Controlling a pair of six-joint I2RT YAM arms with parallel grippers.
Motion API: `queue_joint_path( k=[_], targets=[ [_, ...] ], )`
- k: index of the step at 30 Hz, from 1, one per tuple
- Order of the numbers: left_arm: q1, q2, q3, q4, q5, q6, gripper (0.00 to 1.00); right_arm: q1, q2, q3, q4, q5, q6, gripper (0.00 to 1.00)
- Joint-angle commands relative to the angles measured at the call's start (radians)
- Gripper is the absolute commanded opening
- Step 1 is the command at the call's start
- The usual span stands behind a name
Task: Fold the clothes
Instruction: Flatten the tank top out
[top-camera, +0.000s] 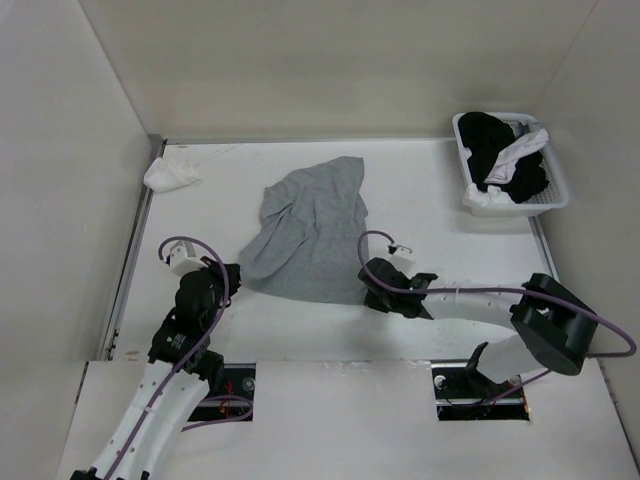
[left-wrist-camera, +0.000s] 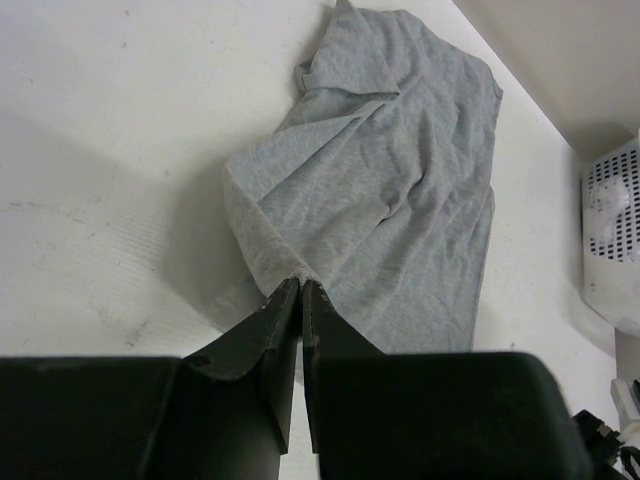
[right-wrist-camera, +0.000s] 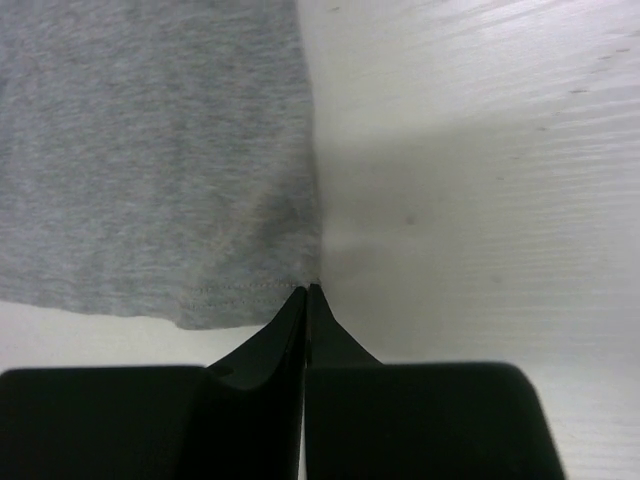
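Observation:
The clothes (top-camera: 312, 232), a light grey tank top, lie crumpled and partly folded over in the middle of the white table (top-camera: 430, 190). My left gripper (top-camera: 236, 277) is at the garment's near left corner. In the left wrist view the gripper (left-wrist-camera: 301, 282) is shut, with a bunched fold of the grey fabric (left-wrist-camera: 400, 170) pinched at its tips. My right gripper (top-camera: 364, 288) is at the near right corner. The right wrist view has that gripper (right-wrist-camera: 307, 289) shut on the stitched hem corner of the clothes (right-wrist-camera: 150, 170).
A white basket (top-camera: 515, 208) holding black and white garments stands at the back right, and its edge shows as the basket (left-wrist-camera: 612, 230) in the left wrist view. A small white cloth (top-camera: 170, 176) lies at the back left. Pale walls enclose the table on three sides.

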Motion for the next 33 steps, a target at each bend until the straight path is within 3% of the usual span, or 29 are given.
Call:
queue_joint_path(
  k=[1, 6, 10, 14, 17, 22, 26, 29, 33],
  targets=[
    [-0.001, 0.001, -0.010, 0.047, 0.020, -0.001, 0.04, 0.009, -0.097, -0.029, -0.109, 0.113, 0.027, 0.00],
    [-0.004, 0.007, -0.018, 0.047, 0.030, -0.007, 0.04, -0.005, -0.434, -0.081, -0.285, 0.219, 0.039, 0.00],
    [0.009, 0.029, -0.021, 0.050, 0.052, -0.021, 0.04, -0.094, -0.644, -0.086, -0.368, 0.224, -0.024, 0.00],
    [0.015, 0.042, -0.009, 0.054, 0.061, -0.024, 0.03, -0.139, -0.724, -0.094, -0.339, 0.181, -0.079, 0.00],
    [0.014, 0.042, 0.092, 0.056, 0.051, -0.016, 0.01, -0.110, -0.770, -0.008, -0.321, 0.204, -0.133, 0.00],
    [-0.015, 0.082, 0.392, 0.122, -0.009, -0.001, 0.01, 0.062, -0.798, 0.382, -0.368, 0.446, -0.371, 0.00],
    [-0.021, 0.127, 0.647, 0.212, -0.133, 0.063, 0.01, 0.313, -0.732, 0.745, -0.333, 0.708, -0.629, 0.00],
    [0.006, 0.185, 0.824, 0.254, -0.230, 0.168, 0.01, 0.490, -0.644, 0.947, -0.185, 0.868, -0.905, 0.00],
    [0.015, 0.258, 1.019, 0.307, -0.239, 0.249, 0.01, 0.576, -0.541, 1.100, 0.180, 0.865, -1.337, 0.00]
  ],
)
